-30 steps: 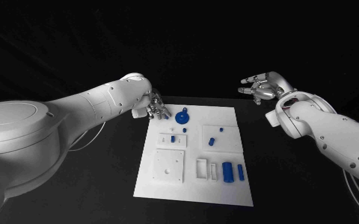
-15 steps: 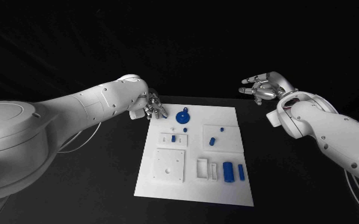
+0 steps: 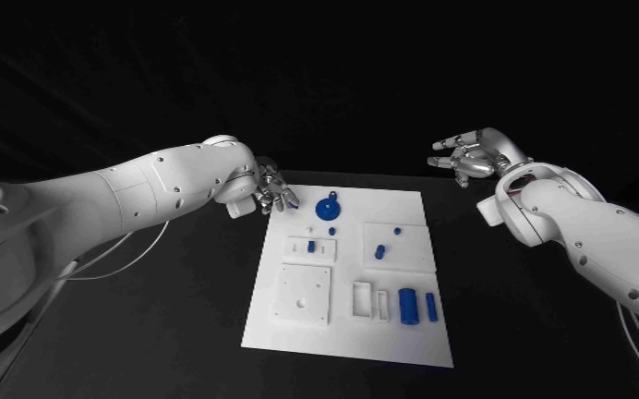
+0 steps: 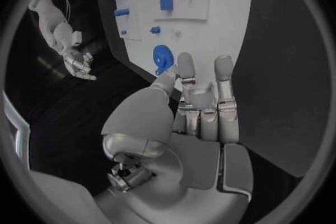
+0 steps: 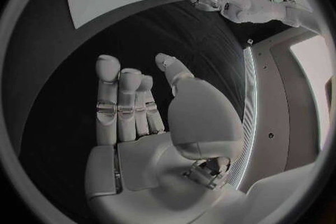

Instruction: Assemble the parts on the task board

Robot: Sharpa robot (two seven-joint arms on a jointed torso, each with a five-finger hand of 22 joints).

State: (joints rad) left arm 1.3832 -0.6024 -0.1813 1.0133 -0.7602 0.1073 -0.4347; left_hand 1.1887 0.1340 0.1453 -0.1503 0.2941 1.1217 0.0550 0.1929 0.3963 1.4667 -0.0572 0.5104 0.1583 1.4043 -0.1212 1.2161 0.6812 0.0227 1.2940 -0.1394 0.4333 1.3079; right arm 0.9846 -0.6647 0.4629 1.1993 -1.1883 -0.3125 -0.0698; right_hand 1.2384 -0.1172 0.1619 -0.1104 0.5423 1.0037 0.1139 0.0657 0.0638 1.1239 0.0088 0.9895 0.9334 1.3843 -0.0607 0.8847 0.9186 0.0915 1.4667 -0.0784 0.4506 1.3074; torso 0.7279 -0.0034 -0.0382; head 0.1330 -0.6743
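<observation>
Left hand: the left hand (image 3: 271, 193) hovers at the board's far left corner, fingers closed on a small blue piece; in the left wrist view its fingertips (image 4: 185, 61) sit just beside the disc.
Board: the board (image 3: 333, 325) lies mid-tabletop, long side running toward the robot, with every blue part on it but the one in the left hand.
Disc: one round blue disc (image 3: 326, 207) lies near the board's far edge, closest to the left hand.
Small parts: about four other small blue pieces; one (image 3: 310, 246) sits in a raised block left of centre, one (image 3: 379, 252) lies on the plate to its right, and two specks are too small to name.
Bars: two blue bars (image 3: 407, 306) stand side by side near the board's near right corner.
Right hand: the right hand (image 3: 469, 157) hangs over bare tabletop, well apart from the board's far right corner, fingers spread and empty.
Risk, disc: a flat disc gives little to grip, so I judge fingers closing from above may slide it off the far edge.
Risk, board: a sideways push could shift the whole board, since nothing visibly clamps it.
</observation>
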